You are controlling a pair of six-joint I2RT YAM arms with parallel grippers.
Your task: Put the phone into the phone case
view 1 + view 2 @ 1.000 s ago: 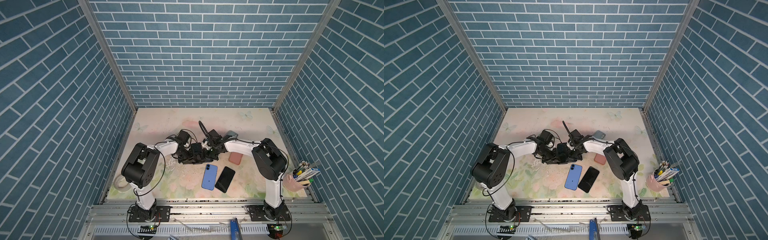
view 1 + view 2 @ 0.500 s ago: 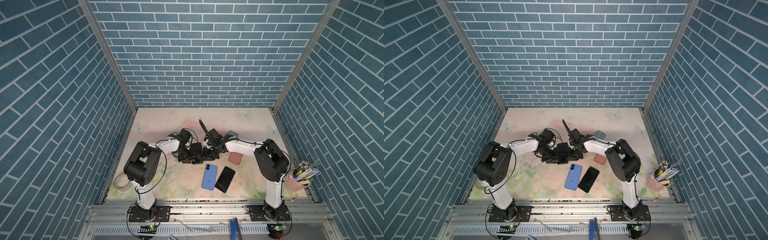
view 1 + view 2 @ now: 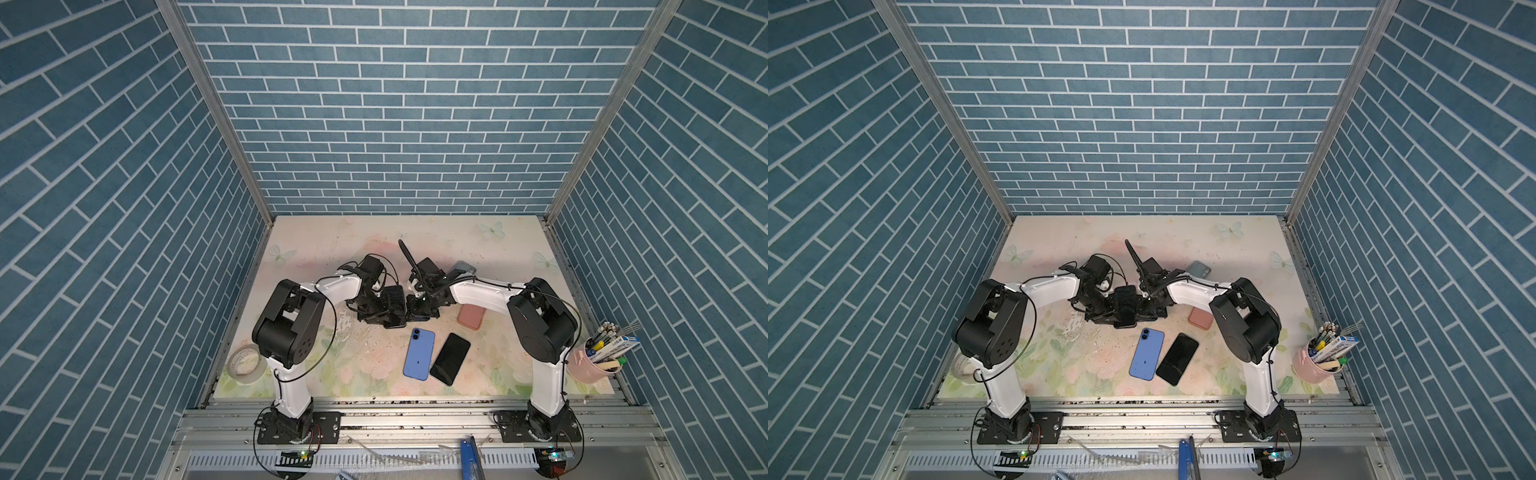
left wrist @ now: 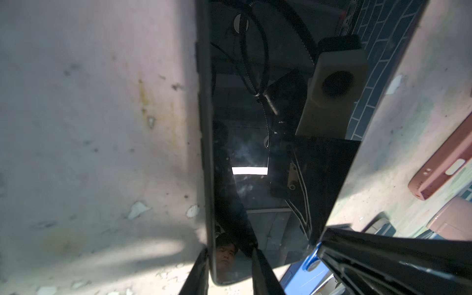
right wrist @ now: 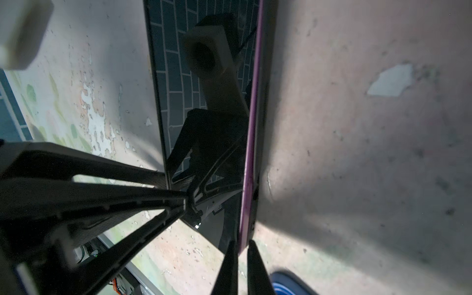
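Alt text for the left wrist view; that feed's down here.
A black phone, glossy screen toward the camera, has its near end between the parted left fingers over a mat. A blue phone and pink case lie nearby.

The floral table [image 3: 374,232] was worn.
A blue phone [image 3: 419,354] and black phone [image 3: 450,359] lay side by side at 6 o'clock, a pink case [image 3: 471,316] at 3, grey case [image 3: 461,267] at 2, pen cup [image 3: 589,368] at 4, tape roll [image 3: 245,365] at 8.
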